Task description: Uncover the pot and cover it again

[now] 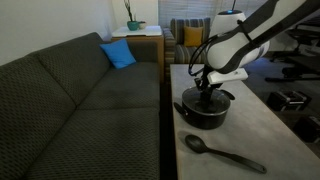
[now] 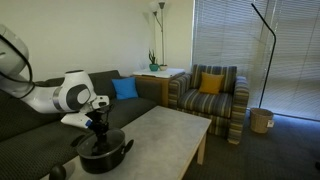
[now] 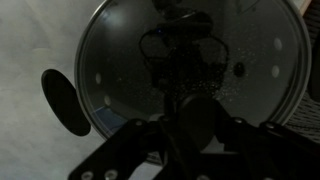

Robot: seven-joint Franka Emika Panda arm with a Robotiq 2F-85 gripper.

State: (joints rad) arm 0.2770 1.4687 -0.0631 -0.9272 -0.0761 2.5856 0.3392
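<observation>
A wide black pot (image 1: 205, 113) (image 2: 104, 156) stands on the pale low table (image 1: 250, 125) near the sofa side. Its round glass lid (image 3: 190, 50) fills the wrist view, and in both exterior views it looks level with the pot's rim. My gripper (image 1: 207, 92) (image 2: 97, 131) (image 3: 200, 125) comes straight down onto the middle of the lid. Its fingers are shut around the lid's dark knob (image 3: 198, 118). A long black spoon (image 1: 222, 153) lies on the table beside the pot.
A dark sofa (image 1: 80, 100) with a blue cushion (image 1: 118, 54) runs along the table's side. A striped armchair (image 2: 208, 95) stands beyond the table's far end, with a floor lamp (image 2: 268, 60) and a bin (image 2: 261, 121) beside it. A plant sits on the side table (image 2: 160, 72).
</observation>
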